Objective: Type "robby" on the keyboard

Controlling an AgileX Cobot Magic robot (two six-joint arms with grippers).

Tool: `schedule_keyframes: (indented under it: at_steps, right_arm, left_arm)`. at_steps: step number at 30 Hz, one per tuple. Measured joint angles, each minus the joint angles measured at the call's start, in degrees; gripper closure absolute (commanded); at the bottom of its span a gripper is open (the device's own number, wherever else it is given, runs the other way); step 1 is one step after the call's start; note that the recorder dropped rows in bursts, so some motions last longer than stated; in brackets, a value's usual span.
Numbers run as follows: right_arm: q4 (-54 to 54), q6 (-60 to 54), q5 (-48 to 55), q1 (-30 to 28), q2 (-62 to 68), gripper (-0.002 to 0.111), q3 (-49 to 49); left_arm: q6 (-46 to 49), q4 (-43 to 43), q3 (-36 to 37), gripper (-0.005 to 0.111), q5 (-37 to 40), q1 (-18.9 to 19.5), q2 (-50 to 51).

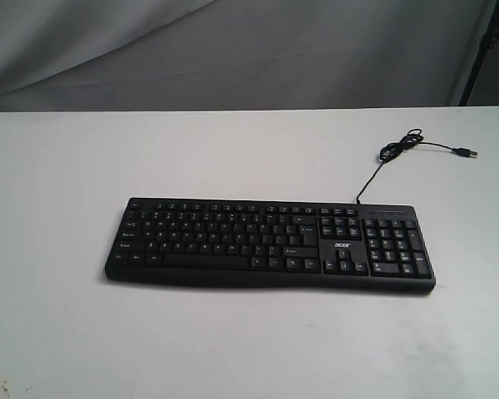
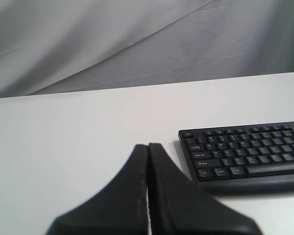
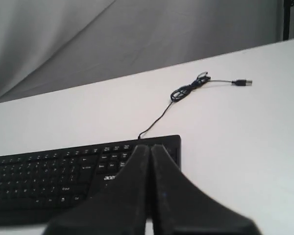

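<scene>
So the left gripper was closed up tight, its two black fingers pressed flat against each other with only a thin seam showing, and nothing held between them. It hung over the bare white surface, off the Ctrl/Shift end of the keyboard and clear of it. The right gripper was the same deal, squeezed together and empty. In its wrist camera the tips overlapped the number pad end of the keyboard, right by the little white acer logo. I couldn't tell from that angle whether it was over the keys or just short of them.

In the exterior view the keyboard lay flat on the surface, roughly in the middle and a touch to the right. Its long side ran across the view, with the number pad on the right. A thin black cable came out of the back edge above the number pad and ran away toward the far right. There it bunched into a small loop and ended in a USB plug lying loose on the surface. Behind all that was a wrinkled grey cloth backdrop
</scene>
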Motion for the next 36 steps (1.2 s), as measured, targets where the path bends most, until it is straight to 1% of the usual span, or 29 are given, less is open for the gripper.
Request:
schedule_keyframes:
  at_steps: [3,6,10,18,21,29,33,36]
  right_arm:
    - [0.2,0.0,-3.1,0.0,1.8,0.108,1.9]
    - [-0.1,0.0,-7.4,0.0,1.0,0.108,3.5]
    - [-5.0,0.0,-12.9,0.0,-2.6,0.108,6.7]
    - [-7.1,0.0,-13.9,0.0,-11.3,0.108,12.6]
    - [-7.2,0.1,-13.1,0.0,-13.7,0.108,12.8]
    - [-7.4,0.1,-4.0,0.0,-19.0,0.108,12.9]
    - [-7.4,0.1,0.8,0.0,-19.8,0.108,12.9]
    - [-7.4,0.1,1.9,0.0,-19.8,0.108,12.9]
  left_arm:
    - [0.0,0.0,0.0,0.107,0.0,0.0,0.0]
    - [0.0,0.0,0.0,0.107,0.0,0.0,0.0]
    - [0.0,0.0,0.0,0.107,0.0,0.0,0.0]
    - [0.0,0.0,0.0,0.107,0.0,0.0,0.0]
    - [0.0,0.0,0.0,0.107,0.0,0.0,0.0]
    - [0.0,0.0,0.0,0.107,0.0,0.0,0.0]
    - [0.0,0.0,0.0,0.107,0.0,0.0,0.0]
    - [0.0,0.0,0.0,0.107,0.0,0.0,0.0]
